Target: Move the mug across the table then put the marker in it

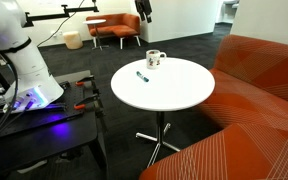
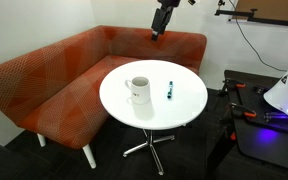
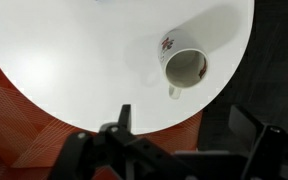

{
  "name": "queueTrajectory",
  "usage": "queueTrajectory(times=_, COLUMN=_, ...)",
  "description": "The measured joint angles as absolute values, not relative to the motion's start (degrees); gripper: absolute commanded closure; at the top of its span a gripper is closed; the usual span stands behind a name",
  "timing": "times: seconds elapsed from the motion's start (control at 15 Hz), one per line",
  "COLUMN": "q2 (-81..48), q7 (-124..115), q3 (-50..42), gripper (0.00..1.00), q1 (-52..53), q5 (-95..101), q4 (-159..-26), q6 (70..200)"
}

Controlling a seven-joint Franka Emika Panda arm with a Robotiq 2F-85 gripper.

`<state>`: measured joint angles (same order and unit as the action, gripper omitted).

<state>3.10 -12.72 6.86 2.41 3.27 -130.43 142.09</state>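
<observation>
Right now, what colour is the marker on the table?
The marker is blue; an exterior view shows it best.

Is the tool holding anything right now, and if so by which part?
Nothing is held: the tool is open, well above the table, and the mug and marker both sit on it, untouched.

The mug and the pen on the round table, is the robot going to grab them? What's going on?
Nothing is being held yet. The robot's gripper hangs high above the table, open and empty. The white mug stands upright on the tabletop, and the blue marker lies beside it, not touching it. The wrist view looks straight down into the mug, and nothing shows inside it.
</observation>
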Motion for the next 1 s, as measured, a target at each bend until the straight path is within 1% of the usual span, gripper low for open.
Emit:
queueTrajectory(times=0.47, q2=-7.77, q7=-12.77, q3=6.23, gripper=0.0, q1=3.02, q5=3.97, q4=-123.79, q6=142.08)
queueTrajectory(times=1.0, q2=-16.28, q7=-12.08, q3=5.22, gripper=0.0, q1=4.72, q5=4.89, q4=-118.01, q6=141.47)
